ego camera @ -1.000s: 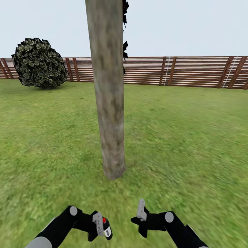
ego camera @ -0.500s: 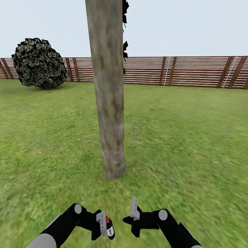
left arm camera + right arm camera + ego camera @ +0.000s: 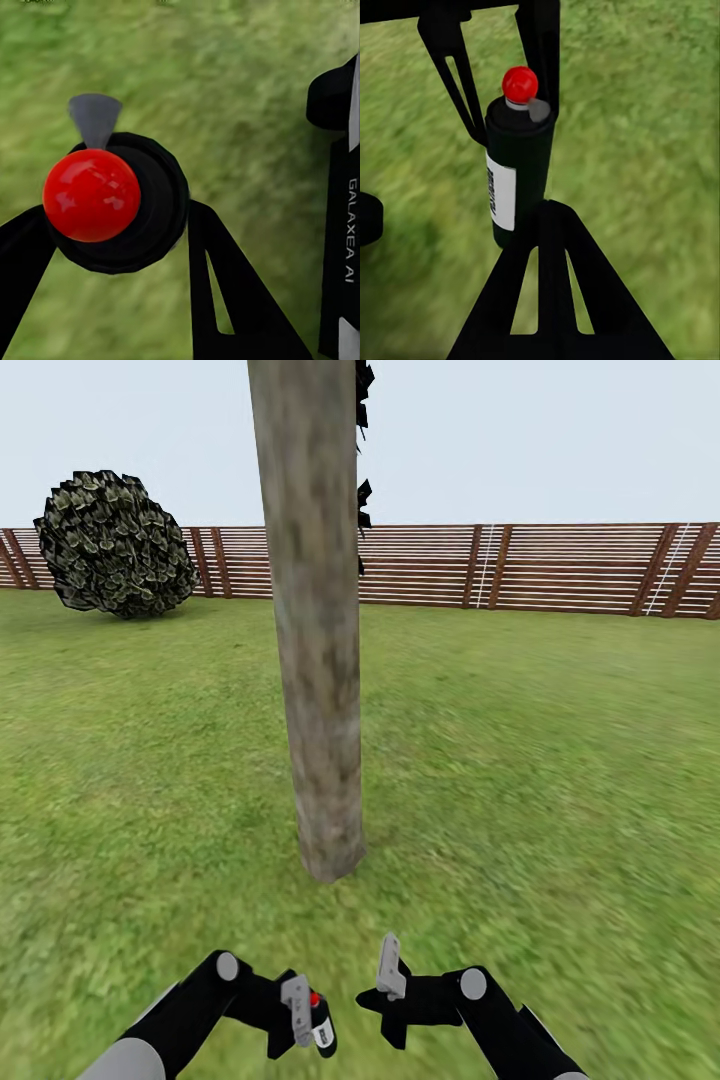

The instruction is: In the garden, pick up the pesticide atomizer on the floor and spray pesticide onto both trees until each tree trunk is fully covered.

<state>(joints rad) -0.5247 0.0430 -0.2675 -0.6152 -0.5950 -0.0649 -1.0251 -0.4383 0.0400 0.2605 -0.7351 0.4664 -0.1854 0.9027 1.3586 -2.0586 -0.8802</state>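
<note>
Robot facing a tree trunk (image 3: 315, 620) on a garden lawn (image 3: 550, 780), spray can in hand.

Head view: the left pincer (image 3: 300, 1010) is clenched on the black pesticide atomizer (image 3: 320, 1025), low and near, well short of the trunk's foot, probably to bring the nozzle within range; the right pincer (image 3: 388, 972) sits just right of it, its state unclear here. A slatted fence (image 3: 560, 565) and a dark bush (image 3: 115, 545) stand far off. Left wrist view: the red cap (image 3: 91, 195) and grey nozzle (image 3: 95, 116) over grass. Right wrist view: the atomizer upright, and both right pincer fingers, closed together.
</note>
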